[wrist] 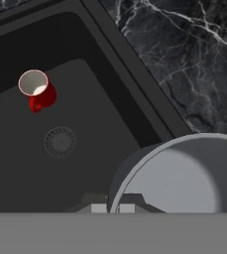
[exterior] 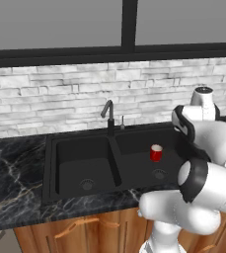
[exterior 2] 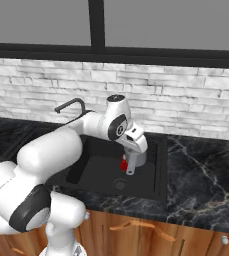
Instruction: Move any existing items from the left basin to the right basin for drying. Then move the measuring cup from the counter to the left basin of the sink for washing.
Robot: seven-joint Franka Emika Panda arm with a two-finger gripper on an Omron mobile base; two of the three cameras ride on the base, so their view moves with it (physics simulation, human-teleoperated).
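I saw the red cup [exterior: 156, 152] already in the right basin [exterior: 139, 146]; my pincer [exterior 2: 130, 168] gripped the measuring cup [wrist: 184, 173], left basin [exterior: 82, 165] still pending.

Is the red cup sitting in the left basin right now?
No, the red cup stands upright in the wider right basin, past the divider from the left basin.
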